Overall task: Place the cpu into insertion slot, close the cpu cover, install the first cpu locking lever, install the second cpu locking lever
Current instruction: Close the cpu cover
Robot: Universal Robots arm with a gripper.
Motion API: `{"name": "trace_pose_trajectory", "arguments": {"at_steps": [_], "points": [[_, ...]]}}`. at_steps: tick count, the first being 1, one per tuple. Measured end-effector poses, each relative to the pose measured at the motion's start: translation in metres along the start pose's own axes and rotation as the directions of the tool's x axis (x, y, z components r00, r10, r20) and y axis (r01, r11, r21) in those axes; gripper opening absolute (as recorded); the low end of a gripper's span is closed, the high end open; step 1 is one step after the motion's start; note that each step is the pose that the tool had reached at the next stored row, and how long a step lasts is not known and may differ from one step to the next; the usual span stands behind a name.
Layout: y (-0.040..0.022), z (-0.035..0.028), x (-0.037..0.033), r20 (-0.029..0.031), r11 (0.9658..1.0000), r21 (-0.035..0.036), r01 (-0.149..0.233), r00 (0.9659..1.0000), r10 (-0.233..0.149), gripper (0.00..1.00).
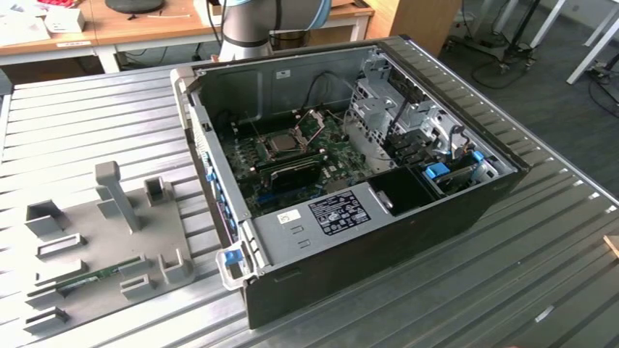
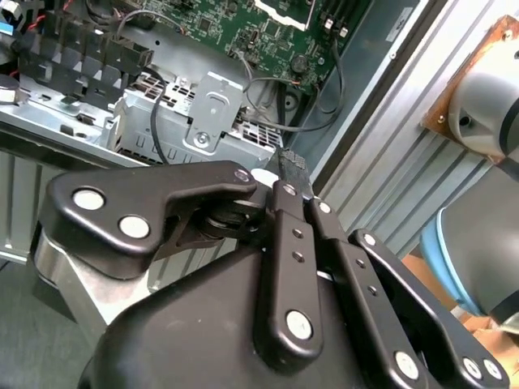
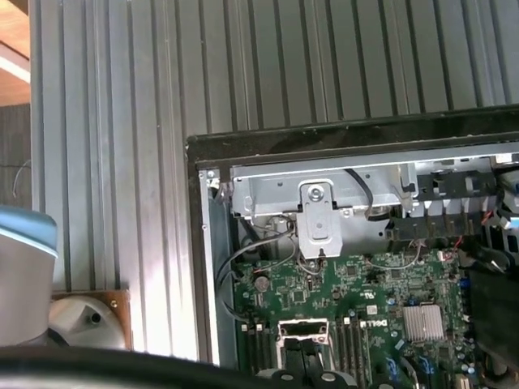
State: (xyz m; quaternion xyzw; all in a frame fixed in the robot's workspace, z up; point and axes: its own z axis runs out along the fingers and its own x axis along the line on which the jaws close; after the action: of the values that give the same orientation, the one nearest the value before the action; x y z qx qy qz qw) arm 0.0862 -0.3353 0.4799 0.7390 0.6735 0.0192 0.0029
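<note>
My pincer (image 2: 285,177) is nearest in the second wrist view, black fingers drawn together, nothing seen between them; beyond lies the green motherboard (image 2: 243,36); in the exterior view the insertion slot (image 1: 283,143) sits on that board inside the open case (image 1: 387,246), the cpu cover (image 1: 312,119) raised beside it.

"What lies in the open black metal computer box (image 1: 406,246) on the ribbed grey tabletop (image 1: 97,123)?"

"A green board (image 1: 337,148). Its square silvery-rimmed slot (image 1: 283,143) has the thin metal cover (image 1: 312,122) tipped up beside it."
</note>
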Motion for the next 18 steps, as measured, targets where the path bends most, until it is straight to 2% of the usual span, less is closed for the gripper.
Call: {"name": "trace_pose_trajectory", "arguments": {"at_steps": [8, 18], "points": [[-0.0008, 0.0018, 0.0, 0.0001, 1.0, 0.0002, 0.009, 1.0, -0.009, 0.11], [-0.0044, 0.0199, -0.0014, -0.001, 0.9989, 0.0024, 0.047, 0.9989, -0.047, 0.11]]}}
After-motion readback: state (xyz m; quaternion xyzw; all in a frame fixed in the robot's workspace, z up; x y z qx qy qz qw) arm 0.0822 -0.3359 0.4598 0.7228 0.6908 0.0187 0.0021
